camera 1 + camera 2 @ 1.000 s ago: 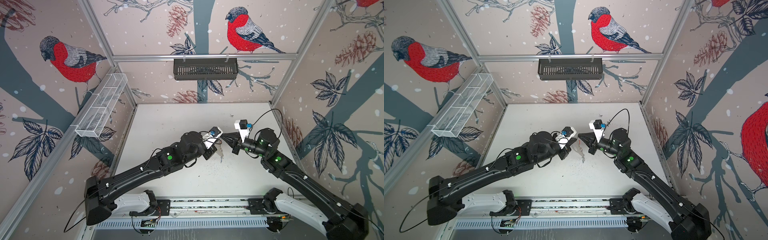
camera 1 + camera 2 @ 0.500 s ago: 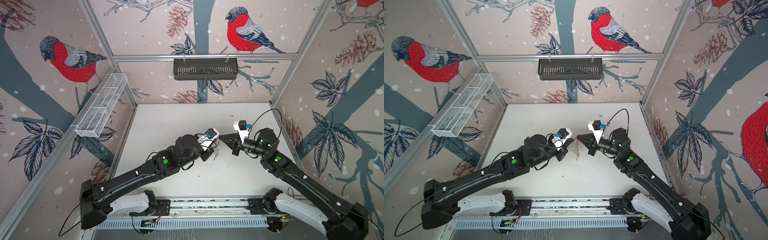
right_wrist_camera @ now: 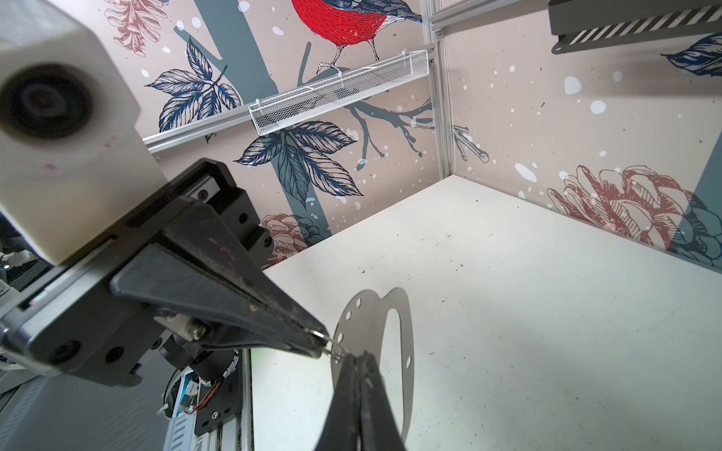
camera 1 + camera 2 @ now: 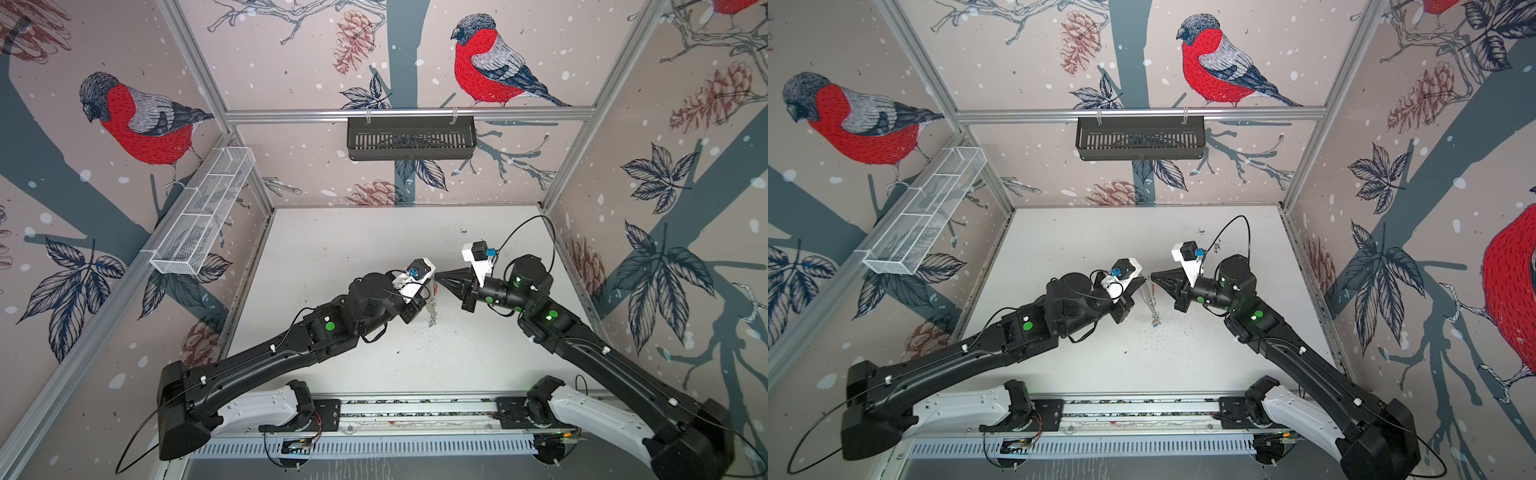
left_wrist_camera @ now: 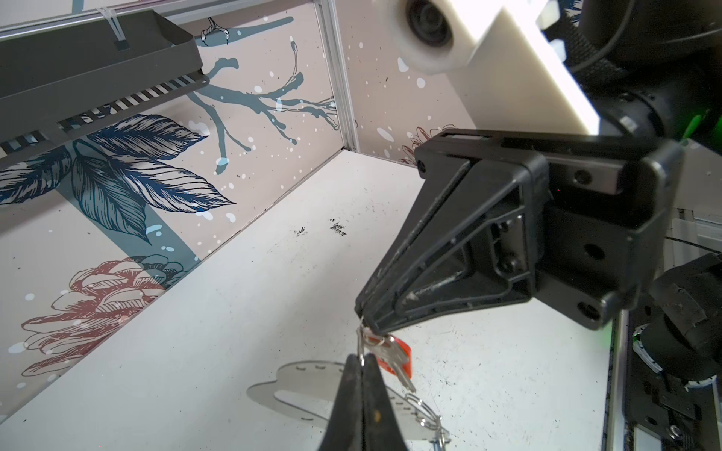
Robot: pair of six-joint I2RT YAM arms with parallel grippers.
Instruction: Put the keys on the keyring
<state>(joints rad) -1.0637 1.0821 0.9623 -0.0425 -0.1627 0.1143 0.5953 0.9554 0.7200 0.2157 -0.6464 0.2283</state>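
Above the middle of the counter (image 4: 332, 249), clear of its surface: left claw (image 5: 362, 365) and right claw (image 5: 365, 314), tip to tip.

Left claw pinched fully shut, gripping the keyring (image 3: 369, 308) at its curved edge by a small metal ring there, best seen in the right wrist view. Keyring held up in the air, standing nearly upright. Thin and edge-on in both top views. Flat grey face, with its big slot and row of small holes, turned toward the right wrist camera.

Right claw likewise closed tight, nipping the ring of the red-tagged keys (image 5: 398, 357). Keys and red-orange tag dangling just below its tip, right beside the tip of the left claw and the keyring's upper edge. Cannot tell whether that ring passes through one of the holes.

At the keyring's lower end, the blue-tagged keys (image 4: 1155, 323): a small silver cluster with a fleck of blue, hanging well above the counter. More small metal rings at that lower edge in the left wrist view.
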